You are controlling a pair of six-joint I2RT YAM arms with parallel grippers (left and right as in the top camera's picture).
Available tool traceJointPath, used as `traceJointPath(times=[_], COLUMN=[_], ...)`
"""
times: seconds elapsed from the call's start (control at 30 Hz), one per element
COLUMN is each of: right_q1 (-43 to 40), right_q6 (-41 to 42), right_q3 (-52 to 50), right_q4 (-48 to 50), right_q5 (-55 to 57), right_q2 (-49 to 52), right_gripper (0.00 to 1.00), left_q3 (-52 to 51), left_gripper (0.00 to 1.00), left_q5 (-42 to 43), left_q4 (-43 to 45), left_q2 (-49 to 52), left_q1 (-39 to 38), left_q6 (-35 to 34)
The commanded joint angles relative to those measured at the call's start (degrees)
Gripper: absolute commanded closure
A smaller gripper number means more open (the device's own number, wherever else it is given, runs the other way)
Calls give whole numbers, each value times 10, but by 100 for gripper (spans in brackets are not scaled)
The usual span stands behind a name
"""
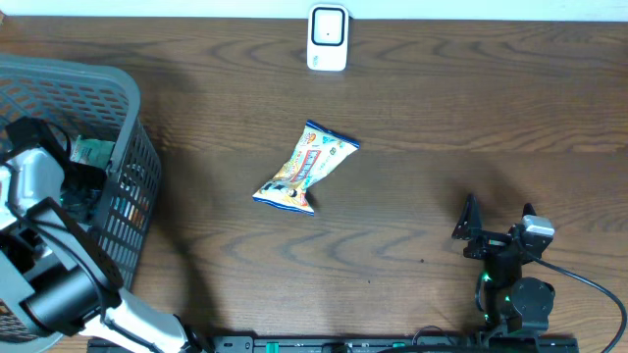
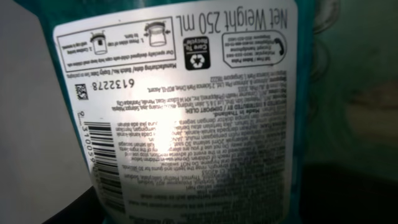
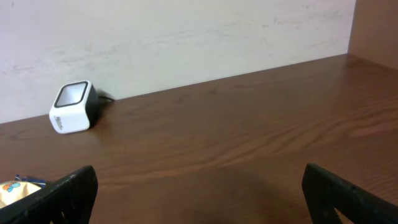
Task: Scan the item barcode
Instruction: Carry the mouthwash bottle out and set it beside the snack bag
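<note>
A teal bottle with a white printed label fills the left wrist view, very close to the camera. Its barcode runs along the label's lower left edge. My left gripper is down inside the grey basket; its fingers are not visible and I cannot tell whether they touch the bottle. The white scanner stands at the table's far edge and is also visible as the scanner in the right wrist view. My right gripper rests near the front right, open and empty.
A colourful snack packet lies mid-table, and its corner shows as the packet low on the left. Other items lie in the basket. A cable trails from the right arm. A pale wall runs behind the table.
</note>
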Motion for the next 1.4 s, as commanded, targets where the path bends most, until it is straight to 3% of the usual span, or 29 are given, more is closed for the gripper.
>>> traceJointPath(times=[0.0,0.17,0.43,0.57,0.67,0.9,1.13,1.37], right_q1=[7,7,7,7,7,7,7,7], right_q6=[6,6,6,6,6,5,6,6], right_q3=[-1,-1,-1,-1,-1,-1,-1,-1], right_q4=[-1,-1,-1,-1,-1,-1,-1,-1], right_q5=[3,3,3,3,3,3,3,3], right_q2=[-3,-3,-3,-3,-3,-3,-3,-3], right_gripper=[1,1,1,1,1,1,1,1], left_q3=[29,31,32,32,32,31,31,31], left_gripper=[66,66,66,66,66,66,66,66], left_q5=[-4,4,143,216,225,191,115,63], left_q4=[-10,-6,84,140,157,155,156,164], left_q2=[-96,-211,-407,-462,-480,-435,-296,-126], left_q1=[8,8,3,-42,-117,-349,-568,-694], left_q6=[4,-1,-45,-70,-70,-28,35,63])
